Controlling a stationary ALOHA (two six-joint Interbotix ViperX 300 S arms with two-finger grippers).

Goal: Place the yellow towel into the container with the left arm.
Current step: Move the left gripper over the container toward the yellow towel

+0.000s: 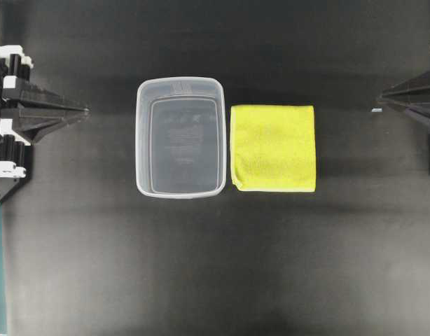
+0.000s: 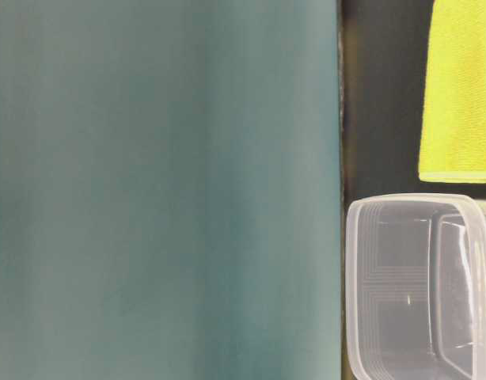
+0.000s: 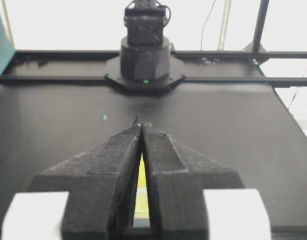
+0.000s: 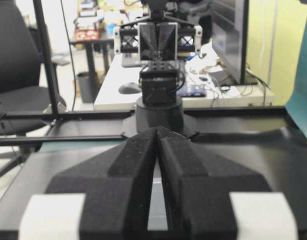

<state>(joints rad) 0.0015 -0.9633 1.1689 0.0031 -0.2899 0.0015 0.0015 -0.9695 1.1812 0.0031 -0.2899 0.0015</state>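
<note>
The yellow towel (image 1: 273, 148) lies flat and folded on the black table, right beside the container's right side. The container (image 1: 139, 140) is a clear tub, upright and empty, at the table's middle. Both show in the table-level view, the towel (image 2: 461, 95) above the container (image 2: 417, 202). My left gripper (image 1: 85, 110) is shut and empty at the far left edge, well away from the tub. In its wrist view (image 3: 141, 124) a sliver of yellow towel (image 3: 141, 175) shows between the fingers. My right gripper (image 1: 382, 100) is shut and empty at the far right edge, also in its wrist view (image 4: 158, 129).
A teal panel (image 2: 164, 190) fills most of the table-level view. The right arm's base (image 3: 145, 55) stands at the far table edge in the left wrist view, the left arm's base (image 4: 158, 95) in the right wrist view. A small white speck (image 1: 376, 110) lies near the right gripper.
</note>
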